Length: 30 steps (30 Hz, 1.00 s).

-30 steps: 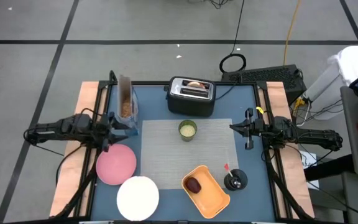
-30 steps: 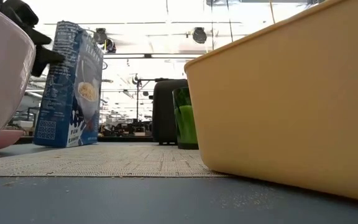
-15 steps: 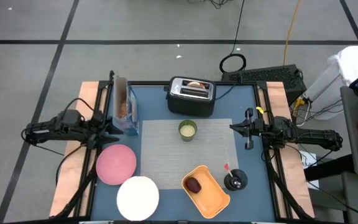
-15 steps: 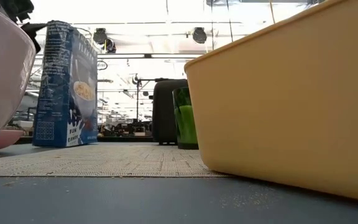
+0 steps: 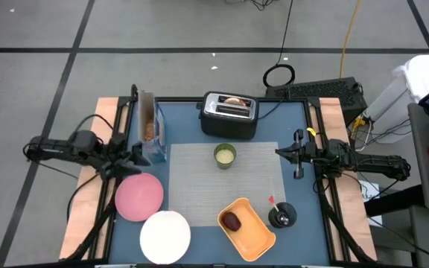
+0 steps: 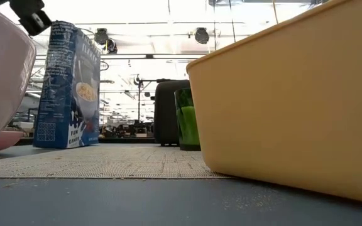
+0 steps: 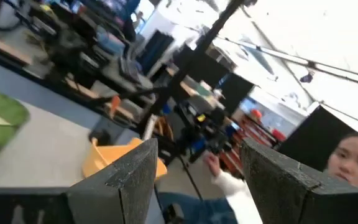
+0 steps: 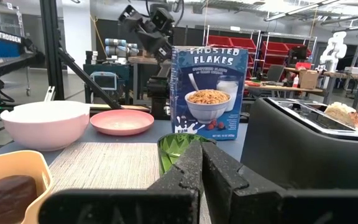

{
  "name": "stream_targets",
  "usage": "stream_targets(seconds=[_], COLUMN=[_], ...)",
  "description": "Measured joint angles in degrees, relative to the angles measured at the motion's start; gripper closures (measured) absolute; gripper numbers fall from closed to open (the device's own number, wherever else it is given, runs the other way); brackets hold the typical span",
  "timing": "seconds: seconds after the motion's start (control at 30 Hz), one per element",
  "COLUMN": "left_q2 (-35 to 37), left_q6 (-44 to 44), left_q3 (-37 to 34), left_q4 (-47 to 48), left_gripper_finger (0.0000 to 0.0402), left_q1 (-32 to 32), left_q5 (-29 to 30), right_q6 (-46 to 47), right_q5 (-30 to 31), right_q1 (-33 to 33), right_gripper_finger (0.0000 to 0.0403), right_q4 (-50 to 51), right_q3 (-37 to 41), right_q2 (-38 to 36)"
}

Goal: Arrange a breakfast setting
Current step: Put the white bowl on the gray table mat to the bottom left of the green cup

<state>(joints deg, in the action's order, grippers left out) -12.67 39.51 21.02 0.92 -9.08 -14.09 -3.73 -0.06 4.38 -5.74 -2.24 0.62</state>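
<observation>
The grey placemat (image 5: 226,186) lies mid-table with the pale-green cup (image 5: 225,155) standing on its far part. The pink plate (image 5: 139,196) and white bowl (image 5: 165,236) rest on the table at the near left. The toasted bread (image 5: 234,101) sticks up from a slot of the toaster (image 5: 229,115). My left gripper (image 5: 140,156) is open and empty, just left of the upright cereal box (image 5: 150,132). My right gripper (image 5: 281,152) is shut and empty at the placemat's right edge.
The orange tray (image 5: 246,227) with a dark item lies at the near right, and a black round object (image 5: 282,216) stands beside it. In the left wrist view a person (image 7: 353,155) shows beyond the table's right side.
My left gripper has come off the cereal box and risen. The box, tilted a second ago, now stands upright on the table.
</observation>
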Motion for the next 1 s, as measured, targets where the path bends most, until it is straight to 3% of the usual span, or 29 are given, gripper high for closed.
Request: stream_targets(seconds=[0.27,0.67,0.83,1.0], left_q2=[-10.7,-24.2,-30.7,-38.0], left_q6=[0.4,-0.8,-2.5,-6.1], left_q3=[0.0,0.0,4.5,14.7], left_q4=[-12.0,-29.5,-26.5,-15.8], left_gripper_finger=[0.0167,0.0167,0.0167,0.0167], left_q1=[-9.1,-20.4,-22.7,-24.8], left_q5=[0.2,12.5,18.9,19.2], right_q6=[0.0,0.0,0.0,0.0], right_q5=[0.0,0.0,0.0,0.0], right_q1=[0.0,0.0,0.0,0.0], right_gripper_finger=[0.0401,0.0401,0.0401,0.0401], right_q4=[0.0,0.0,0.0,0.0], right_q3=[0.0,0.0,0.0,0.0], right_q2=[0.0,0.0,0.0,0.0])
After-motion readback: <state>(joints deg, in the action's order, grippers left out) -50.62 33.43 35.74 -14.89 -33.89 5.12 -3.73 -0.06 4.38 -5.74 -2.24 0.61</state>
